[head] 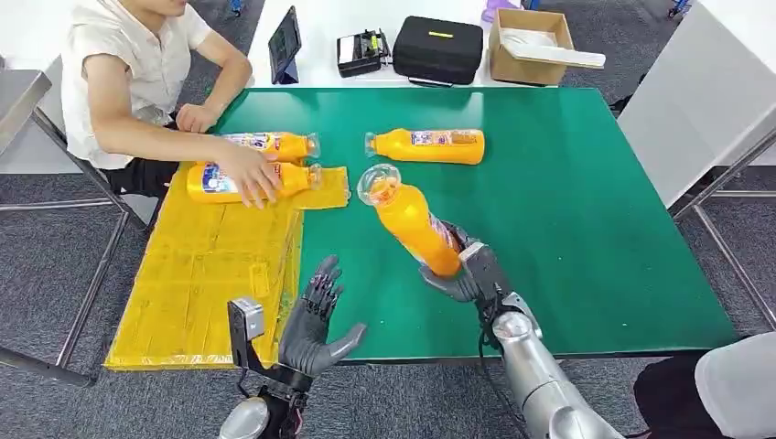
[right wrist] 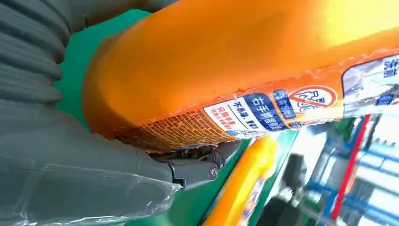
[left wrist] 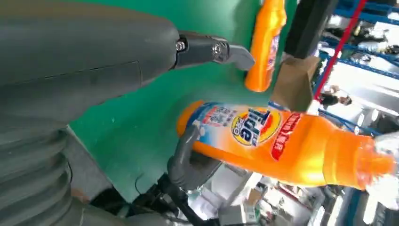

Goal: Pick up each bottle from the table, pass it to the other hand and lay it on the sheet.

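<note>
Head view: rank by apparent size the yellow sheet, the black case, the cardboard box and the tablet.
1. yellow sheet, nearest the camera
2. black case
3. cardboard box, close to the case, so that order is unsure
4. tablet

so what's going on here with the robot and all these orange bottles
The robot's right hand holds an orange bottle by its base, lifted over the green table and tilted toward its left side. Its left hand is open and empty near the yellow sheet. Two bottles already lie at the sheet's far end, where a person's hand rests on one. Another bottle lies on the table.
</note>
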